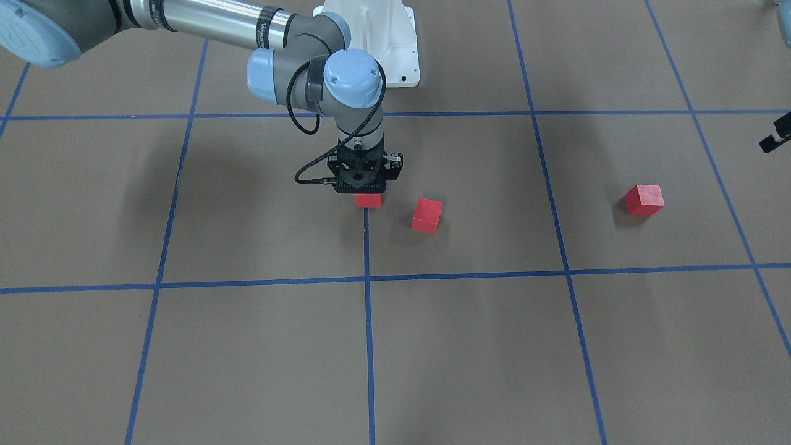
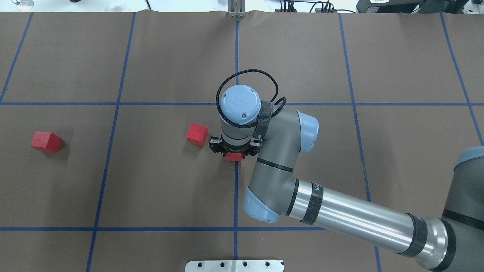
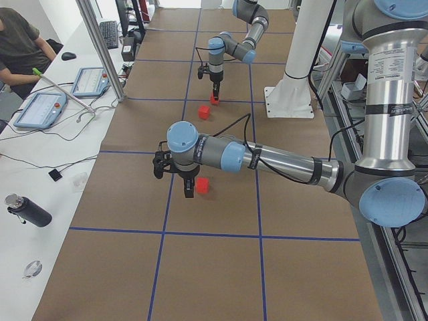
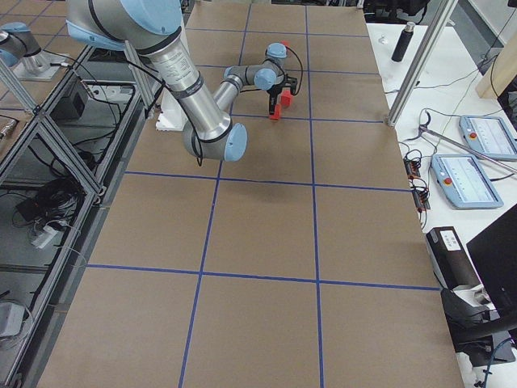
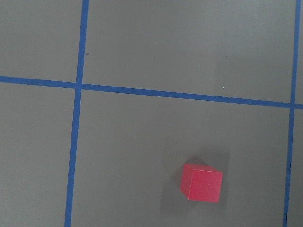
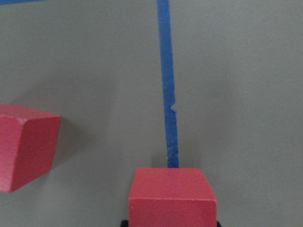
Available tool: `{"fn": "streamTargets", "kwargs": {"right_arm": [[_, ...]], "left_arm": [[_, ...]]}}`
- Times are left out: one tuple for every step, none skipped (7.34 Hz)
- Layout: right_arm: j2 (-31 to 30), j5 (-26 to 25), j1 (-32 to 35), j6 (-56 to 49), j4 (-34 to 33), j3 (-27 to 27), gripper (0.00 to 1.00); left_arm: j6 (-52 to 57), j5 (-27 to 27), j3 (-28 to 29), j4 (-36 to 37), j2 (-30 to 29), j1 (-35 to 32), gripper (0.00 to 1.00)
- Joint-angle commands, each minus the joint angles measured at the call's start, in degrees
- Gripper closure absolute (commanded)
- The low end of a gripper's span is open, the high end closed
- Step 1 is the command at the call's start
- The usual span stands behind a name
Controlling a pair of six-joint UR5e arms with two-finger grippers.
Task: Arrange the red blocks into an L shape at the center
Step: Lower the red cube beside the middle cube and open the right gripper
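R arm (image 2: 340, 215) outstretched, R claw (image 1: 368, 193) down (pinching red block (image 1: 368, 201)); L claw (image 3: 189, 187) hovers.

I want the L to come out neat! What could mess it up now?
The centre block under the right claw is close to a neighbour block that is turned askew, so they may not line up, or the claw could bump it. The third block lies far off and must still come over.

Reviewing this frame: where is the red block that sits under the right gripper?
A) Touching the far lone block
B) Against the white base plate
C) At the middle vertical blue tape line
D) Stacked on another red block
C: in the overhead view the red block under the right gripper is right at the middle tape line, apart from the neighbouring block.
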Motion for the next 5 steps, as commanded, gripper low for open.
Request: {"fn": "streamTargets", "kwargs": {"right_arm": [[-0.3, -0.1, 0.0, -0.1, 0.2, -0.2, 0.35], [-0.3, 0.0, 0.0, -0.1, 0.1, -0.2, 0.36], [-0.3, 0.0, 0.0, -0.1, 0.1, -0.2, 0.36], [-0.3, 0.0, 0.0, -0.2, 0.1, -0.2, 0.36], [-0.3, 0.0, 0.0, -0.1, 0.0, -0.2, 0.21]], "left_arm": [[0.0, 0.0, 0.0, 0.0, 0.0, 0.0, 0.00], [0.0, 0.0, -0.1, 0.0, 0.0, 0.0, 0.00], [0.0, 0.0, -0.1, 0.0, 0.0, 0.0, 0.00], [0.0, 0.0, -0.2, 0.0, 0.0, 0.0, 0.00], [0.0, 0.0, -0.2, 0.0, 0.0, 0.0, 0.00]]}}
